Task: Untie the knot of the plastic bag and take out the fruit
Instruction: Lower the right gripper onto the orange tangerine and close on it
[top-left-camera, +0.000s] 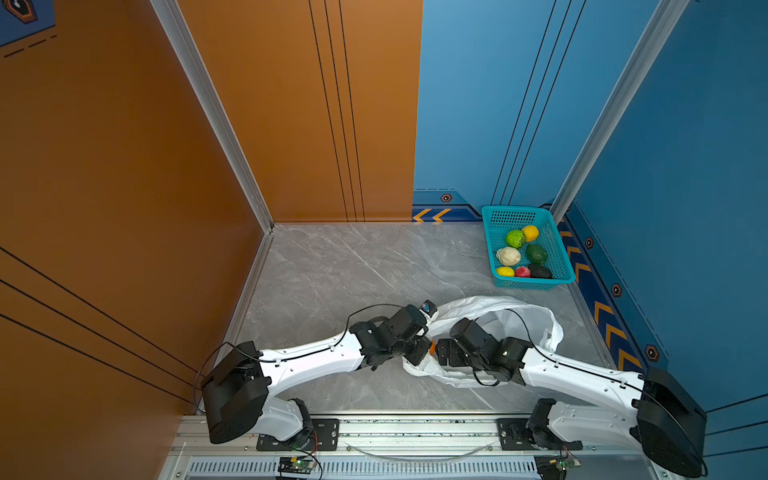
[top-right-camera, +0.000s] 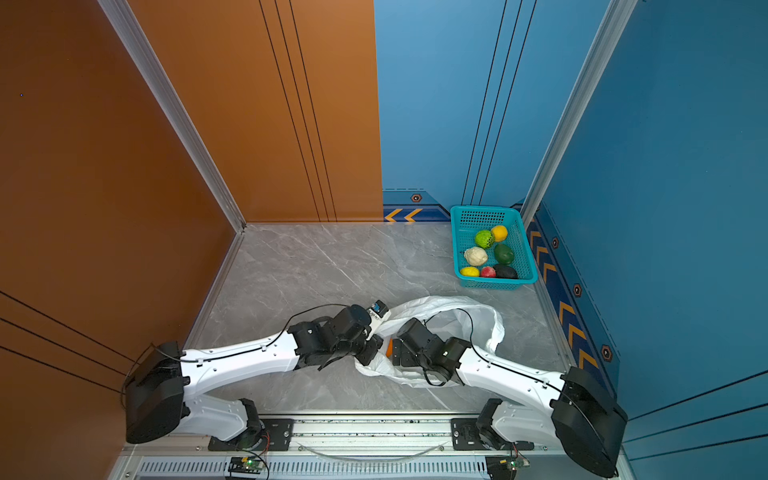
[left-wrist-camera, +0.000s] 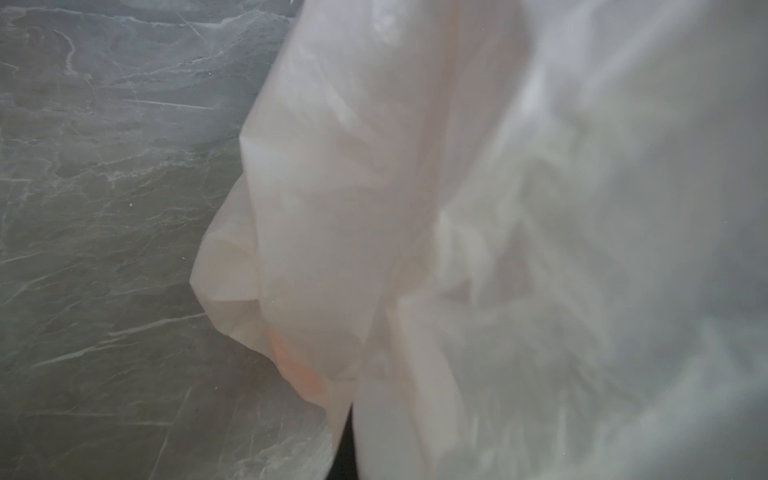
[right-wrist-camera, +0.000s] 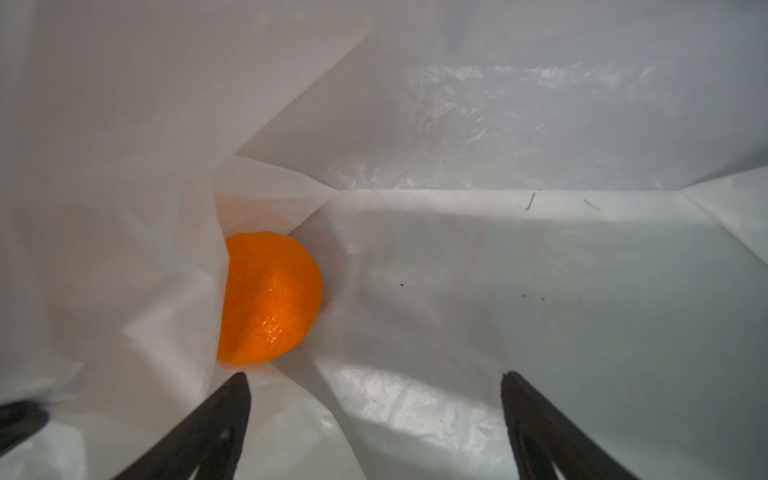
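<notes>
- Between the fingertips of the right gripper (right-wrist-camera: 372, 374) lies only bare film. Its jaws stand wide apart and hold nothing, and it is reached inside the plastic bag (right-wrist-camera: 498, 124).
- Just ahead of one fingertip, off to that side rather than centred in the gap, sits a single orange (right-wrist-camera: 270, 299). It is tucked into a corner fold, with film veiling its outer edge.
- Around the right gripper on every side there are only white bag walls. No other fruit shows inside.
- Just beside it, across the orange, the left gripper (top-left-camera: 420, 351) is closed. Its fingertips are hidden, but film hangs close before its wrist camera, so I judge that it pinches the bag's edge, holding the mouth up off the grey marble tabletop (left-wrist-camera: 104, 208).
- No knot shows anywhere and the mouth gapes, so the untying looks done.
- Well apart from both grippers, in the far corner, the teal basket (top-left-camera: 515, 217) holds seven fruits:
  - a green melon ball (top-left-camera: 515, 238)
  - an orange-yellow fruit (top-left-camera: 530, 232)
  - a cream knobbly fruit (top-left-camera: 508, 256)
  - a green mango (top-left-camera: 537, 254)
  - a lemon (top-left-camera: 505, 271)
  - a red apple (top-left-camera: 523, 272)
  - a dark avocado (top-left-camera: 540, 272)
- By my reading the task is nearly finished, with only this orange left. The right gripper needs to shift sideways to centre on it, then close and lift it out.
</notes>
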